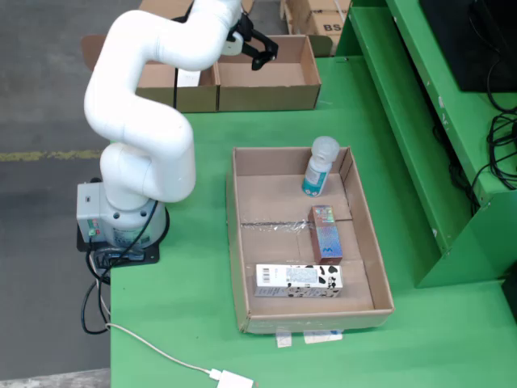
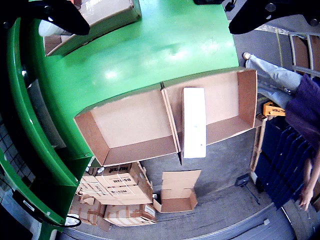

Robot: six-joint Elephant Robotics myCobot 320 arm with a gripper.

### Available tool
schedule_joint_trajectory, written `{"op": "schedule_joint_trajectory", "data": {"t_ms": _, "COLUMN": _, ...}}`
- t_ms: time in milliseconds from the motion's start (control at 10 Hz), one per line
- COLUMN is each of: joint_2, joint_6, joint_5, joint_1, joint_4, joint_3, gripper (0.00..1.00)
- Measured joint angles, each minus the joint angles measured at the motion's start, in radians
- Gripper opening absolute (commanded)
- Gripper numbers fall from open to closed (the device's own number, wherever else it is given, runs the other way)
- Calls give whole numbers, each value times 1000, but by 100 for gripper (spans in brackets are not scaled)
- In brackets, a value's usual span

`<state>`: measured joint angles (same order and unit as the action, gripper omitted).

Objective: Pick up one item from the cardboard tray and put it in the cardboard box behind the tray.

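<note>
The cardboard tray [image 1: 367,242] on the green table holds a white-capped bottle [image 1: 318,167], a small reddish box [image 1: 326,233] and a white carton with black patches [image 1: 298,280]. Behind it stands a two-compartment cardboard box [image 1: 266,95]. My black gripper [image 1: 264,56] hangs open and empty above that box. In the wrist view its fingertips [image 2: 60,17] are spread wide at the top corners, with the gripper [image 2: 160,10] over the box [image 2: 130,120]. A long white box [image 2: 194,122] lies in the compartment on the right of the divider in that view; it also shows in the fixed view [image 1: 187,78].
The arm's base [image 1: 121,222] stands at the table's left edge, with a cable and white plug [image 1: 230,378] running off it. A green shelf frame [image 1: 420,121] rises at the right. More cardboard boxes [image 2: 120,197] and a person [image 2: 300,100] are beyond the table.
</note>
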<state>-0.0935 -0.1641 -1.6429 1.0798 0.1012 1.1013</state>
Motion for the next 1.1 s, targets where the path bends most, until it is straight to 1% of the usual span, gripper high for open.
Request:
{"op": "schedule_joint_trajectory", "data": {"t_ms": 100, "joint_2": -55, "joint_6": -55, "joint_5": -49, "joint_1": -54, "joint_4": 1, "joint_3": 55, "gripper": 100}}
{"op": "schedule_joint_trajectory", "data": {"t_ms": 200, "joint_2": -98, "joint_6": -97, "joint_5": -54, "joint_1": -95, "joint_4": 0, "joint_3": 97, "gripper": 100}}
{"op": "schedule_joint_trajectory", "data": {"t_ms": 500, "joint_2": -225, "joint_6": -247, "joint_5": -198, "joint_1": -249, "joint_4": 9, "joint_3": 245, "gripper": 100}}
{"op": "schedule_joint_trajectory", "data": {"t_ms": 700, "joint_2": -207, "joint_6": -330, "joint_5": -278, "joint_1": -330, "joint_4": 35, "joint_3": 290, "gripper": 100}}
{"op": "schedule_joint_trajectory", "data": {"t_ms": 800, "joint_2": -152, "joint_6": -385, "joint_5": -333, "joint_1": -383, "joint_4": 71, "joint_3": 278, "gripper": 100}}
{"op": "schedule_joint_trajectory", "data": {"t_ms": 900, "joint_2": -109, "joint_6": -426, "joint_5": -373, "joint_1": -426, "joint_4": 77, "joint_3": 278, "gripper": 100}}
{"op": "schedule_joint_trajectory", "data": {"t_ms": 1000, "joint_2": -54, "joint_6": -482, "joint_5": -423, "joint_1": -480, "joint_4": 73, "joint_3": 232, "gripper": 100}}
{"op": "schedule_joint_trajectory", "data": {"t_ms": 1100, "joint_2": -14, "joint_6": -523, "joint_5": -428, "joint_1": -522, "joint_4": 72, "joint_3": 187, "gripper": 100}}
